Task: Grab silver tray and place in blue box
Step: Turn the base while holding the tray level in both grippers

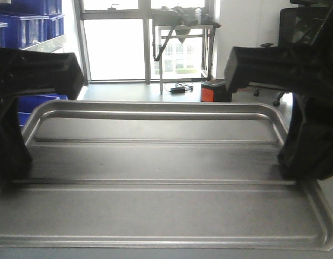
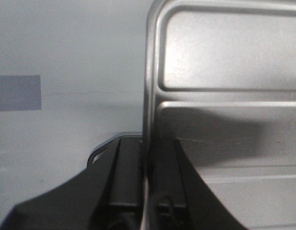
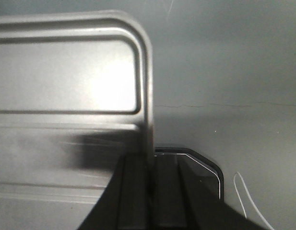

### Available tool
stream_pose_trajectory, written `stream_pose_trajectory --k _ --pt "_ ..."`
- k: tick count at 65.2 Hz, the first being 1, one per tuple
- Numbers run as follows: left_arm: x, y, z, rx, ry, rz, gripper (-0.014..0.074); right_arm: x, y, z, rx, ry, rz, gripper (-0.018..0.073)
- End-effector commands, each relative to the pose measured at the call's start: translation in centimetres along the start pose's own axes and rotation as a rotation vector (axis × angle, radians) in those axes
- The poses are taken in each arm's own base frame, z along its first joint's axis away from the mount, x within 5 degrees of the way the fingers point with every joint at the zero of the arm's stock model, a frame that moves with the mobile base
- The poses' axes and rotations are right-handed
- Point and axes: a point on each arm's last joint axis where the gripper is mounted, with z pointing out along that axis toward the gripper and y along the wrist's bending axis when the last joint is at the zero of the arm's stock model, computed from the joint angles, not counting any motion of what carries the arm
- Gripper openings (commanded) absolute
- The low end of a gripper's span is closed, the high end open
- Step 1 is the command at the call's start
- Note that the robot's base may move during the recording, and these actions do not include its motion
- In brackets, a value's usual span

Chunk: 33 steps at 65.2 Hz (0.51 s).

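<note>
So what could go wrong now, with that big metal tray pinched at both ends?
The left fingers and right fingers each pinch only the thin rim of the silver tray; smooth metal might slip out. With one grip per end, if they move unevenly, the tray could tilt or twist.

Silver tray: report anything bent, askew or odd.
Nothing stands out. The silver tray looks level and undented, its rim clamped at each end by the left gripper and right gripper.
</note>
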Motion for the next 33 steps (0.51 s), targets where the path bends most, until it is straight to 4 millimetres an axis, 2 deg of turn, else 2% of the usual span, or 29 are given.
stream_pose_trajectory --k 1,33 --pt "-0.67 -0.61 -1.27 0.068 -0.057 -0.003 -0.0006 -0.91 0.73 -1.24 -0.078 -0.062 0.004 0.0053" --pt "-0.67 -0.61 -1.27 0.068 -0.057 -0.003 -0.0006 -0.91 0.72 -1.23 -0.077 -0.062 0.004 0.0053"
